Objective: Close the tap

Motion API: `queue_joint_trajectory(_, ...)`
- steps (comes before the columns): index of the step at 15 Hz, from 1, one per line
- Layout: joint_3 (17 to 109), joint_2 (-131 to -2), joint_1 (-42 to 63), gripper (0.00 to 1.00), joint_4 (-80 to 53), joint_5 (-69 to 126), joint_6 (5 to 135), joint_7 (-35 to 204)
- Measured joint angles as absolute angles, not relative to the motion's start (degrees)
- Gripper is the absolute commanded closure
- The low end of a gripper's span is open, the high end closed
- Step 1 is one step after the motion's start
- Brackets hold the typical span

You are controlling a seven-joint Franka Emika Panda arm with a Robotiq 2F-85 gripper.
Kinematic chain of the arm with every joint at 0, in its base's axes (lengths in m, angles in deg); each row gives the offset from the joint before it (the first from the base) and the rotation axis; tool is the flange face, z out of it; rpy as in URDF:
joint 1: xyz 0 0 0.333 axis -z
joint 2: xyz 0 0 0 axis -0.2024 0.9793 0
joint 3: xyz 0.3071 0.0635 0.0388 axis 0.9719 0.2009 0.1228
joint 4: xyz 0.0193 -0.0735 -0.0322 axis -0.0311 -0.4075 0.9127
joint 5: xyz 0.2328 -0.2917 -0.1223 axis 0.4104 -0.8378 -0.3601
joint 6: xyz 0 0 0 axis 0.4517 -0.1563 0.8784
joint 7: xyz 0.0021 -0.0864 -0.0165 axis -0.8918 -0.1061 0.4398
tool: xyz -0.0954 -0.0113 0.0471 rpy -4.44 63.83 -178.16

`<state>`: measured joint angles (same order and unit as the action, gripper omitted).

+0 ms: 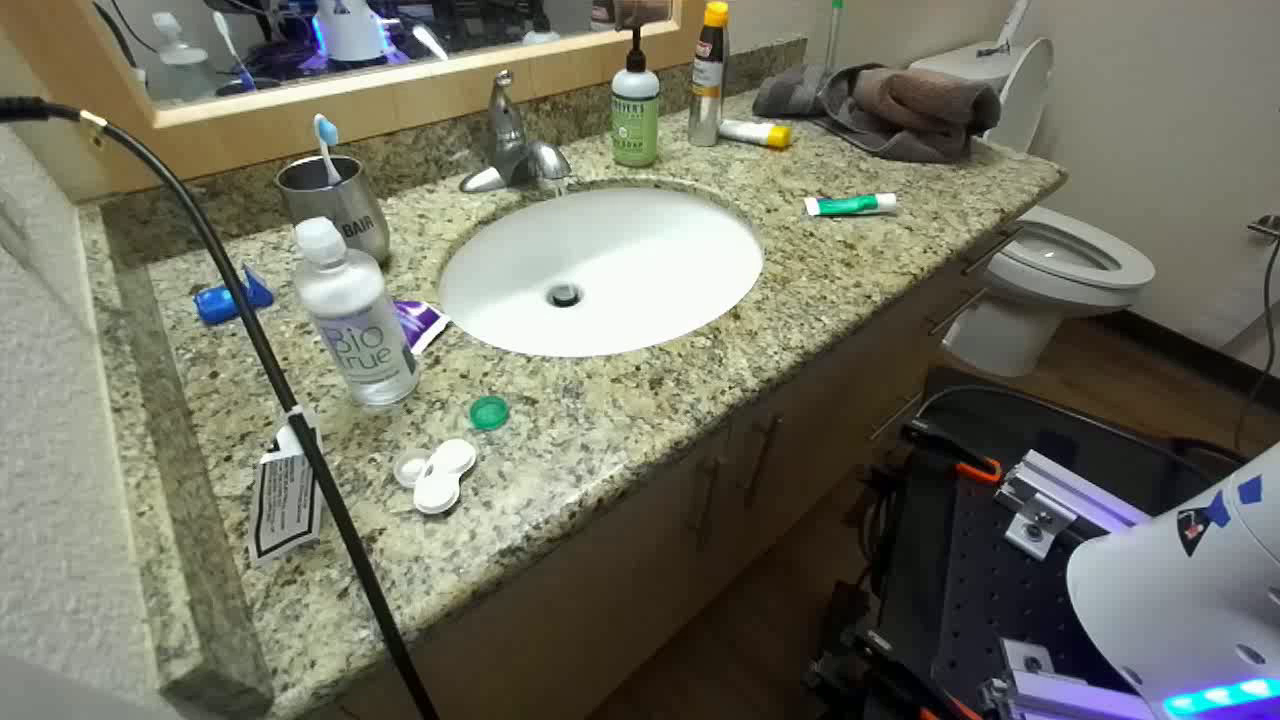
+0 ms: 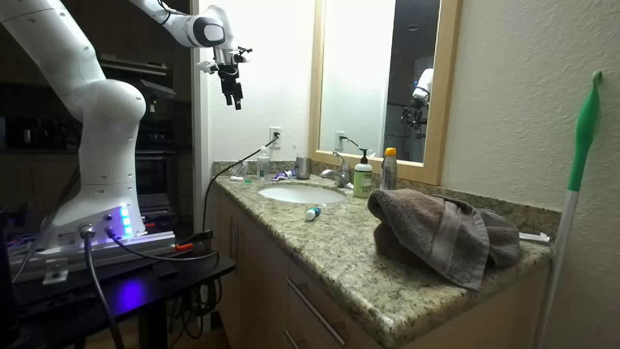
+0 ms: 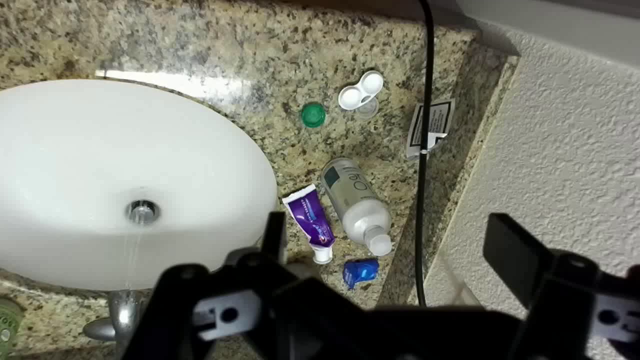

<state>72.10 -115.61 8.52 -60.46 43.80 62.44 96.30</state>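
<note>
The tap (image 1: 512, 150) is a small silver faucet behind the oval basin (image 1: 600, 260), its lever standing raised above the body. In the wrist view a thin stream of water (image 3: 131, 257) falls from the tap (image 3: 123, 312) to the drain; part of the tap is hidden behind the gripper. My gripper (image 2: 234, 104) hangs high over the far end of the counter in an exterior view, well apart from the tap (image 2: 345, 173). Seen from the wrist, the gripper (image 3: 392, 237) has its fingers wide apart and holds nothing.
A clear bottle (image 1: 355, 315), a metal cup (image 1: 340, 200) with a toothbrush and a purple tube (image 3: 311, 220) stand or lie beside the basin. Near the tap is a green soap bottle (image 2: 362, 180). A black cable (image 1: 240, 290) crosses the counter end by the wall.
</note>
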Motion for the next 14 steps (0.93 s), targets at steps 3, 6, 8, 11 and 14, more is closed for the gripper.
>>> queue_joint_trajectory(3,71.86,-115.62,8.61,0.00,-60.72,44.59,62.44,97.15)
queue_joint_trajectory(6,68.71,-115.81,9.14,0.00,-66.60,50.11,64.51,98.36)
queue_joint_trajectory(8,66.36,-115.74,9.35,0.00,-72.76,54.34,67.08,98.28)
queue_joint_trajectory(11,63.72,-115.78,9.63,0.00,-81.75,60.97,71.26,98.23)
queue_joint_trajectory(14,62.68,-115.87,9.67,0.00,-84.82,63.27,72.81,98.14)
